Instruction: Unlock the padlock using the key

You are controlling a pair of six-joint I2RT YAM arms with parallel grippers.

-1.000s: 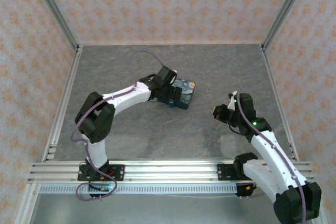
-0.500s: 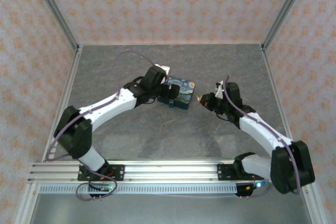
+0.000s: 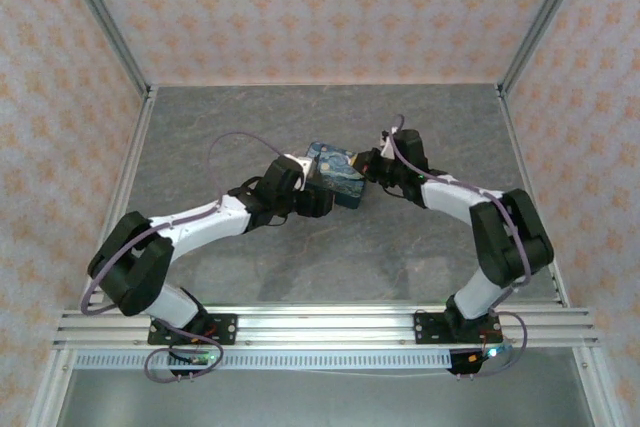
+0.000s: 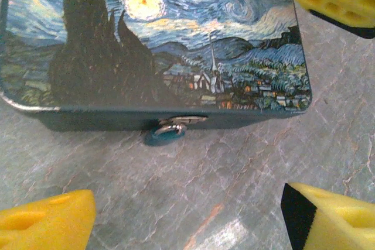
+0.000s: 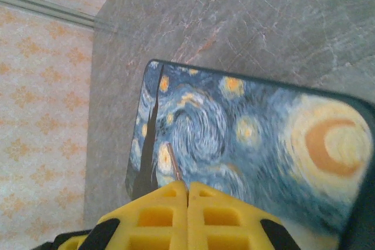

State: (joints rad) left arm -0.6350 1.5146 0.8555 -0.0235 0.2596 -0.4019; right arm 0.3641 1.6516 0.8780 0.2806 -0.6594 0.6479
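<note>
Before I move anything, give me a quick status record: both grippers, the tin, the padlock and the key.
tin: lid closed, painted side up
padlock: hangs at the tin's front edge, untouched
left gripper: open, pads apart, facing the tin's clasp side
right gripper: shut, by the tin's corner away from the padlock
key: apparently the thin sliver jutting from the right pads; not at the padlock

The tin [image 4: 176, 39] wears deep blue swirls, yellow stars, an orange-yellow moon and a black cypress. At the tin's front edge sits a silvery clasp [image 4: 176, 122] over a teal blob. Around the tin, the table [image 4: 246, 168] is grey, veined marble. My left gripper [image 4: 187, 221] and right gripper [image 5: 187, 203] have yellow foam pads; the key [image 5: 173, 162] is reddish-brown.
</note>
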